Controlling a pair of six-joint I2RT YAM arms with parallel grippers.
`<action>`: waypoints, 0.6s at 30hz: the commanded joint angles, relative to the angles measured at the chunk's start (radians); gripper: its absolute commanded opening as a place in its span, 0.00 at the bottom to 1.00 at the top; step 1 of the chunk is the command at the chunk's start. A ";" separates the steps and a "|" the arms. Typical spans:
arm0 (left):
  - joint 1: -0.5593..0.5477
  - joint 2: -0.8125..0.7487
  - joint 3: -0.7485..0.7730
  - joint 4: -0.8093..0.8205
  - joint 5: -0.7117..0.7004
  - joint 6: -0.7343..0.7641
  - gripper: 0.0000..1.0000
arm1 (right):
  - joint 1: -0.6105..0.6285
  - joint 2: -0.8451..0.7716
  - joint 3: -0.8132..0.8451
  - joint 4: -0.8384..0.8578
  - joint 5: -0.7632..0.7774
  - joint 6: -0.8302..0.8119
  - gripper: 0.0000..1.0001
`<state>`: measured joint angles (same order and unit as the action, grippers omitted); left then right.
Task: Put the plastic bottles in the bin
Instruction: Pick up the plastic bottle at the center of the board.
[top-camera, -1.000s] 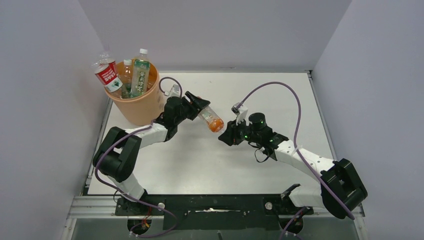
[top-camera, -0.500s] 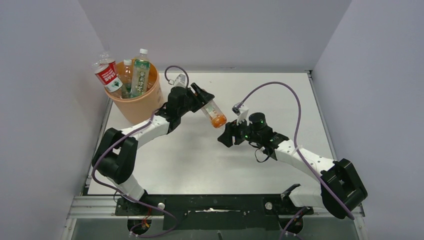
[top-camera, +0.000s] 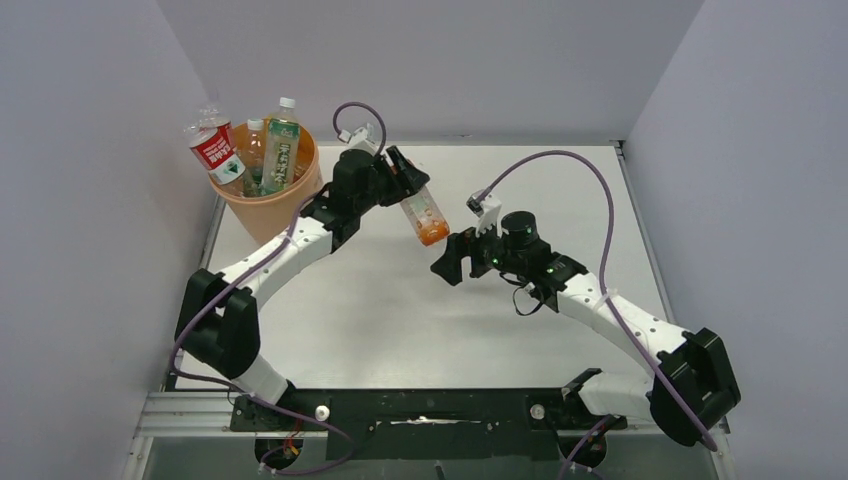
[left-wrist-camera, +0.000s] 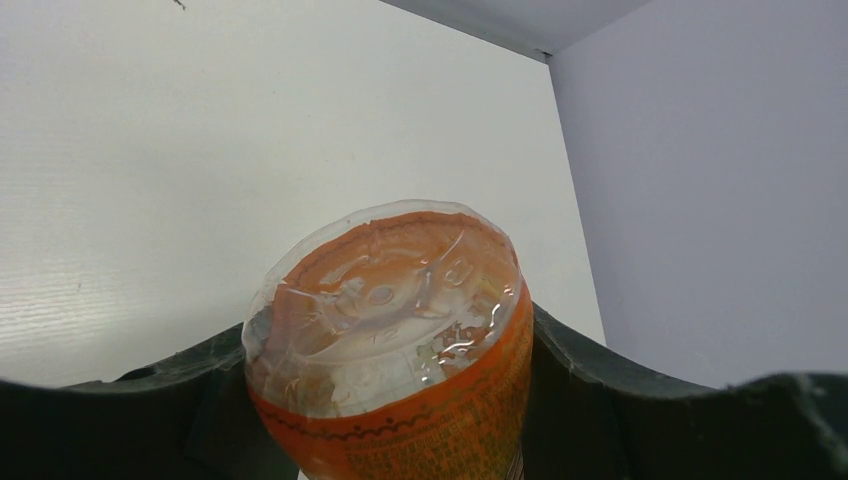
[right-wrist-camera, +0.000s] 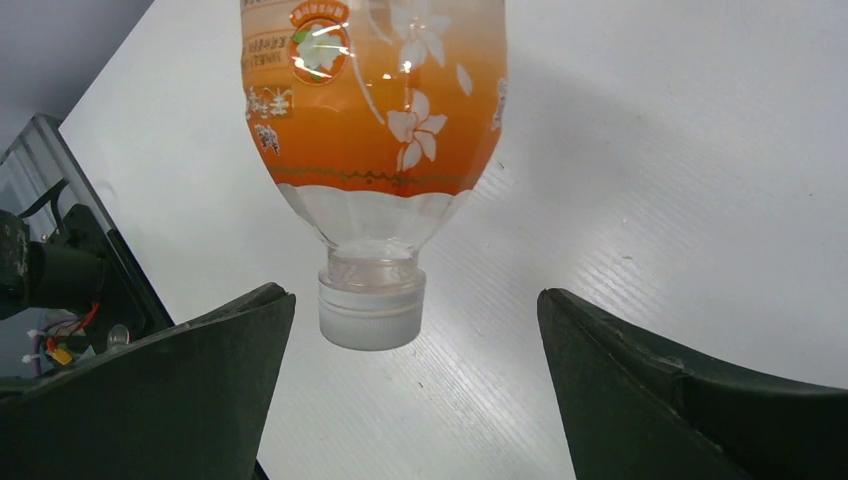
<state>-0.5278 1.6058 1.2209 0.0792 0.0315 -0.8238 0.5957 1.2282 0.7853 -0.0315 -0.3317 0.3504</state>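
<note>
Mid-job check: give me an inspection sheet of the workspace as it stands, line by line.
Surface: white table, no spills seen.
Job's things: orange bottle held off the table, its cap pointing toward the right arm; several bottles stand in the bin at the far left corner.
Clutter: nothing seen.
Grippers: left gripper shut on the orange bottle near its base; right gripper open, jaws either side of the cap, apart from it.
Cables: purple cables loop above both arms, not touching the bottle.
Surroundings: plain grey walls on three sides; metal rail along the near edge.
</note>
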 joint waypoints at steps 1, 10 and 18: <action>0.000 -0.086 0.101 -0.077 -0.024 0.092 0.44 | 0.001 -0.059 0.080 -0.053 0.028 -0.008 0.98; 0.038 -0.151 0.222 -0.227 -0.014 0.178 0.44 | -0.001 -0.094 0.060 -0.049 0.044 0.006 0.98; 0.082 -0.188 0.316 -0.325 -0.040 0.275 0.45 | 0.000 -0.115 -0.009 -0.018 0.050 0.033 0.98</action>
<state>-0.4656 1.4792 1.4597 -0.2066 0.0078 -0.6262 0.5957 1.1500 0.7967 -0.0998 -0.2974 0.3695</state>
